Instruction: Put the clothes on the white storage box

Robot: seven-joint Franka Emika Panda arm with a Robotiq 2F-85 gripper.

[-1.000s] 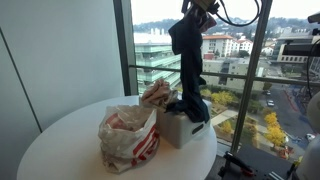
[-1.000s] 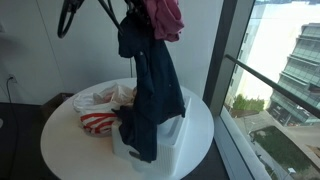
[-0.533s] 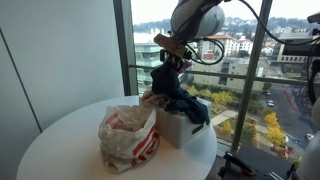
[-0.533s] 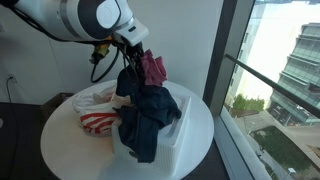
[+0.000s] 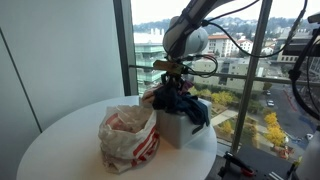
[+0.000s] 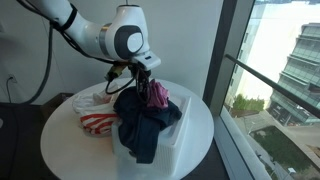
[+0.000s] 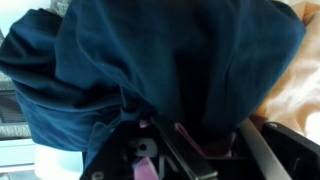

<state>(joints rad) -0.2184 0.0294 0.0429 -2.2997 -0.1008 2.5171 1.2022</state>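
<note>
Your gripper (image 5: 172, 84) has come down from high above the table (image 5: 60, 140) to just over the white storage box (image 5: 176, 132). The dark blue clothes (image 5: 188, 106) that hung full length a second ago now lie bunched on the box, at the right of the table by the window.

In an exterior view the clothes (image 6: 145, 122) heap over the box (image 6: 172, 142) and spill down its near side. A pink piece (image 6: 158, 94) shows at the top beside the gripper (image 6: 140, 84).

Blue cloth (image 7: 150, 60) fills the wrist view. You cannot tell whether the gripper is pinching it or has let go, because folds hide the fingertips.

The box appears to carry the load now, so the placing looks all but done. A release and a clean lift-away seem to be what is left, and a loose fold could snag and ride back up.

The red-and-white bag (image 5: 130, 135) sits just beside the box on its left. Its red printing is too small to read, and no other writing shows.
</note>
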